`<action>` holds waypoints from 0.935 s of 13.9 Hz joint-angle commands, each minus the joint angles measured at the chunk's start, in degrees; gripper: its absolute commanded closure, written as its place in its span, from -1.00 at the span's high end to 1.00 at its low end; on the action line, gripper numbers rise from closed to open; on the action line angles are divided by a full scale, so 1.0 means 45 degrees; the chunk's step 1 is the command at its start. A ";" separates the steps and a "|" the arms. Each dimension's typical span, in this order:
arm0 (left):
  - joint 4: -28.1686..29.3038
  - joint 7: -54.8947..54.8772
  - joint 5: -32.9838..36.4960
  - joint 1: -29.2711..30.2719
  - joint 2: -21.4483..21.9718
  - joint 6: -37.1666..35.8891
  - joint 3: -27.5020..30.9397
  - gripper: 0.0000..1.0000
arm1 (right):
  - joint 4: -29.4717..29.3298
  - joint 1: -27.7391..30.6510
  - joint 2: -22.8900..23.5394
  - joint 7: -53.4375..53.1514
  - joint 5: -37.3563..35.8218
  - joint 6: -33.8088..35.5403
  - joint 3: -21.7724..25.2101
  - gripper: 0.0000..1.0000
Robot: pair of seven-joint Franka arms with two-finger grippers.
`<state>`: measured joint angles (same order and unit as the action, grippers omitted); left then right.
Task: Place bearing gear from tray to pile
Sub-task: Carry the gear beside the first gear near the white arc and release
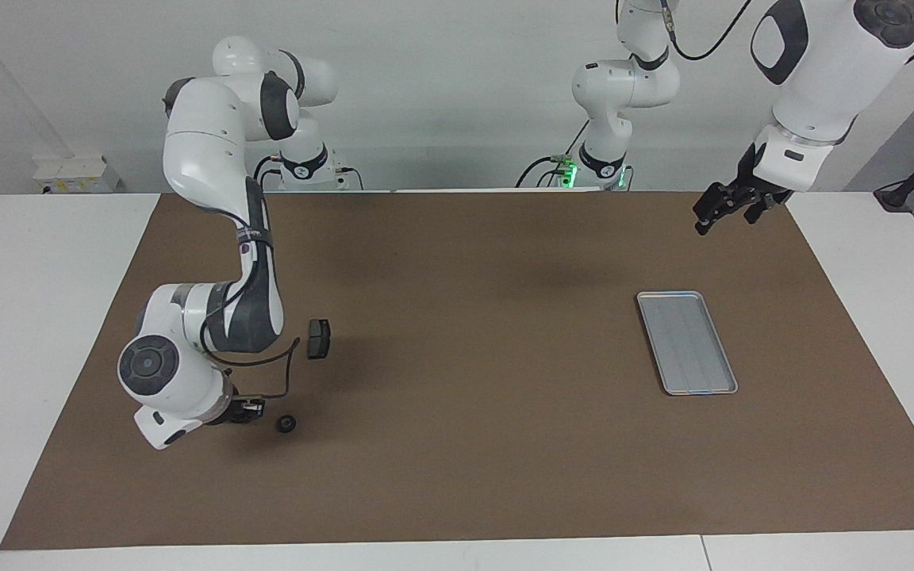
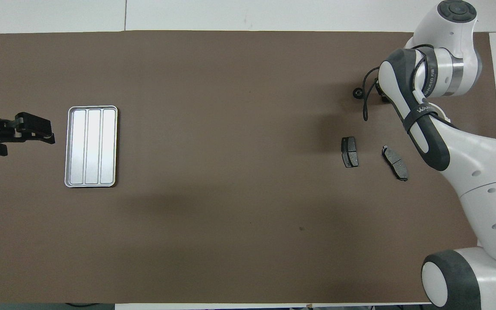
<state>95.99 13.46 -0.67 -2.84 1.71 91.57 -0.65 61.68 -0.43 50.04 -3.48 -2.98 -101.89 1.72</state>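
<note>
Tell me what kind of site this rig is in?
Probably a robotics lab test bench: two white arms bolted at a plain white table, a brown mat as the work surface, and only loose parts on it, brake pads and a metal tray.

Little can be read here; one legible marking is a run of white capital letters on the dark strap [image 2: 420,113] wrapped round the right arm [image 2: 454,142] in the overhead view, which seems to begin "WAN" (the remaining letters are too small to make out); the same strap [image 1: 254,236] shows in the facing view, but no letters can be read on it there; another run of white capitals, only partly legible, is on the dark band next to the right arm's silver ring in the overhead view; nothing else in either view carries readable text.
</note>
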 commanded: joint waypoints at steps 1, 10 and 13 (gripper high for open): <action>0.0135 -0.0023 0.0011 -0.0072 0.0245 0.0080 0.0067 1.00 | 0.0102 0.0135 -0.0123 0.0031 -0.0198 -0.0016 -0.0188 1.00; 0.0135 -0.0023 0.0011 -0.0072 0.0245 0.0080 0.0067 1.00 | 0.0101 -0.0451 -0.5448 0.0188 0.0056 0.4631 -0.0032 1.00; 0.0135 -0.0023 0.0011 -0.0072 0.0245 0.0080 0.0067 1.00 | 0.2143 -0.0588 -0.8531 0.0304 0.0231 0.4674 -0.0012 1.00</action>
<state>95.99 13.46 -0.67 -2.84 1.71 91.57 -0.65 60.59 -2.79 21.55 -3.45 -2.88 -79.42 1.48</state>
